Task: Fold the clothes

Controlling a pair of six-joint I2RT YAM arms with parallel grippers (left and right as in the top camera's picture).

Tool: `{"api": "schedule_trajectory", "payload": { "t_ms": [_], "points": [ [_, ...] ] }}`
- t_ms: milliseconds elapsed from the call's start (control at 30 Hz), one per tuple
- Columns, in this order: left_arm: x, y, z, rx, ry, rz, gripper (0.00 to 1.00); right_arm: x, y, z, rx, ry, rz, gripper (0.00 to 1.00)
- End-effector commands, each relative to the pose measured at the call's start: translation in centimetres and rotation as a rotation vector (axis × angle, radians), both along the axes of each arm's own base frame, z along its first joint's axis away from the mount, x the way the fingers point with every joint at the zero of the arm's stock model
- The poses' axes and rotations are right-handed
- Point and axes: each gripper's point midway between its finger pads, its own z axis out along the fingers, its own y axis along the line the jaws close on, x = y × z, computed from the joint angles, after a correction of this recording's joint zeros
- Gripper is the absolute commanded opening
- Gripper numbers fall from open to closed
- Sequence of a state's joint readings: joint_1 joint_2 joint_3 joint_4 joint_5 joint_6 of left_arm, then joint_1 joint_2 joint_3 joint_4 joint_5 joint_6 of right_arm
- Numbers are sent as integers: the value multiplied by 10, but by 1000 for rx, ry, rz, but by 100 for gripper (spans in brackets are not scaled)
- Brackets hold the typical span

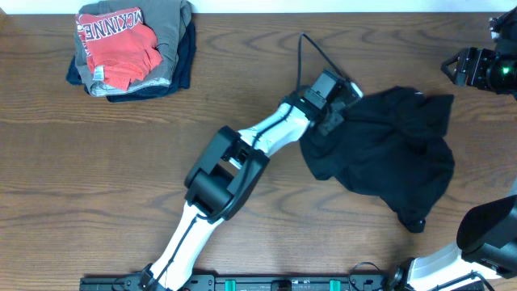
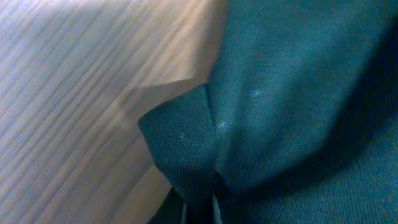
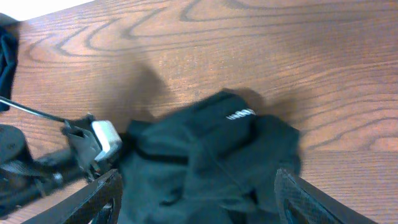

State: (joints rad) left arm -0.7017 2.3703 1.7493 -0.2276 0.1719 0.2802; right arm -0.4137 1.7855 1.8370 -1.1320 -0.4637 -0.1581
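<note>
Gripping top (image 1: 388, 149) w/ L tool (image 1: 333, 121), R tool (image 3: 202, 196) wide

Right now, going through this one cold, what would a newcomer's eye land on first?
A crumpled black top sprawls right of the table's centre, with the left fingers shut on a fold at its left edge. In the far top left corner sits a neat stack of folded garments, with a red shirt uppermost.
</note>
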Motion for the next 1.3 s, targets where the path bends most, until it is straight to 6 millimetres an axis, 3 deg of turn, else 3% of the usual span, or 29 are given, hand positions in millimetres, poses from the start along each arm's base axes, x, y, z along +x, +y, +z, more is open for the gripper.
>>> {"api": "schedule_trajectory", "payload": {
  "t_ms": [0, 100, 233, 400, 867, 1167, 1267],
  "points": [
    [40, 76, 13, 70, 6, 265, 6, 5, 13, -14, 21, 32, 27, 76],
    [48, 116, 48, 59, 35, 369, 6, 8, 23, -24, 35, 59, 44, 75],
    [46, 164, 94, 64, 56, 453, 6, 17, 37, -36, 52, 81, 62, 73],
    [33, 191, 131, 64, 62, 488, 6, 31, 65, -53, 55, 103, 118, 71],
    [19, 202, 129, 99, 115, 504, 6, 81, 180, -136, 112, 153, 269, 64],
    [22, 213, 128, 87, 134, 554, 6, 99, 262, -194, 154, 129, 404, 58],
    [22, 216, 128, 88, 136, 561, 6, 102, 283, -209, 171, 119, 432, 51]
  ]
}}
